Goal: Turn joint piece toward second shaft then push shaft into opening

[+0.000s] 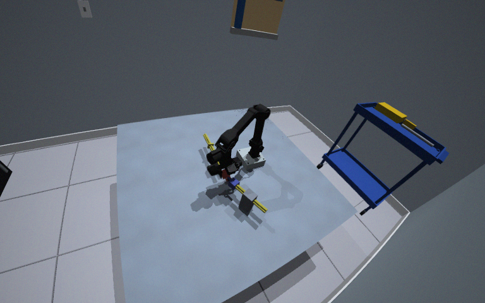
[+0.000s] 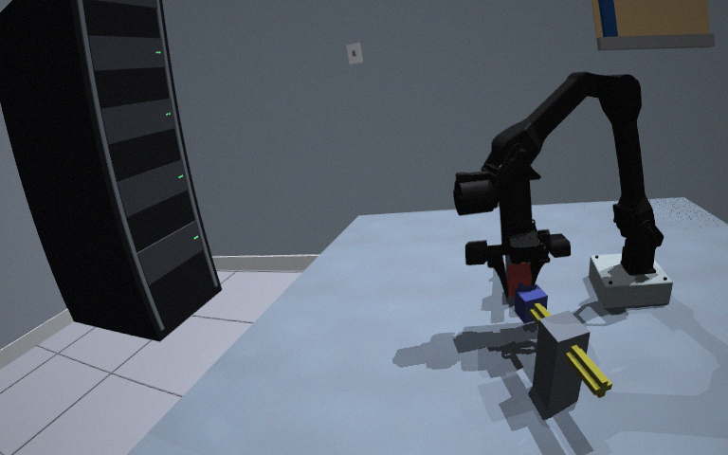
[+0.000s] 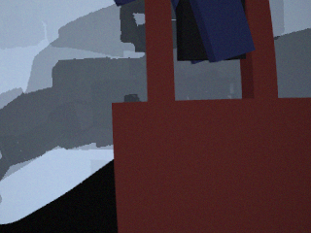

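The red joint piece [image 1: 225, 174] [image 2: 518, 278] [image 3: 209, 165] is between the fingers of my gripper [image 2: 519, 286], which is shut on it. In the wrist view its two red arms straddle the blue hinge part [image 1: 233, 183] [image 2: 527, 308] [image 3: 221, 29]. That part sits on the end of the first yellow shaft [image 1: 260, 205] [image 2: 589, 371], which passes through a grey block [image 1: 245, 204] [image 2: 558, 364]. The second yellow shaft [image 1: 206, 138], with a collar, shows behind the arm in the top view. Its block and its near end are hidden, so the opening's alignment cannot be told.
The arm's pale base [image 1: 252, 161] [image 2: 630, 292] stands on the table [image 1: 160, 231] [image 2: 333, 321], right of the joint. The grey block is close to the gripper on the near side. A blue cart [image 1: 357, 175] stands beyond the table, and a dark rack [image 2: 47, 188] stands at the left.
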Robot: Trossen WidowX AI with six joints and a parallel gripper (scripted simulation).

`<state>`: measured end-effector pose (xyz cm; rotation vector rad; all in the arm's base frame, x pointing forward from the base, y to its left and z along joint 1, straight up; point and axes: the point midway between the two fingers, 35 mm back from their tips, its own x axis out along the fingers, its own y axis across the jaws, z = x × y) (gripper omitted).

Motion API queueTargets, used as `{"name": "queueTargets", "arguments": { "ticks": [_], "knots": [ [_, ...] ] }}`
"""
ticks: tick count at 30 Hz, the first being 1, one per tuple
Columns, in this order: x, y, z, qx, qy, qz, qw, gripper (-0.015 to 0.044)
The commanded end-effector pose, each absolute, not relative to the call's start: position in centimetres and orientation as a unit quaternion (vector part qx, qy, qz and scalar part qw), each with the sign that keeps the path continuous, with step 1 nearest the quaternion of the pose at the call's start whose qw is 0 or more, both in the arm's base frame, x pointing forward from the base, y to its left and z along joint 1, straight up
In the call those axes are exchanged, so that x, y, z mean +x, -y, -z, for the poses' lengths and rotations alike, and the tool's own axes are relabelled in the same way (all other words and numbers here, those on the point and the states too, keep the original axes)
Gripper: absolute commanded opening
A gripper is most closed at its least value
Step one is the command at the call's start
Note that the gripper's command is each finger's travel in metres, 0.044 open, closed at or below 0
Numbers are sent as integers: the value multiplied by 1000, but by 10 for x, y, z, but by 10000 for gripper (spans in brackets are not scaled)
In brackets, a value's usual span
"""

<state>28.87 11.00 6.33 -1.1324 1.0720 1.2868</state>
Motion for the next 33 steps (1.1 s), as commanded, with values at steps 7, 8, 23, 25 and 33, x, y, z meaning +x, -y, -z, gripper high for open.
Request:
{"name": "queueTargets", "arguments": {
  "ticks": [7,8,23,25,33],
  "knots": [
    [287,-110,-58,-434,-428,-554,567,0],
    [287,-110,-58,-434,-428,-554,567,0],
    [287,-110,-58,-430,-426,-556,570,0],
    [287,-110,-58,-430,-426,-556,570,0],
    [287,-110,-58,-431,-427,-556,569,0]
  ]
}}
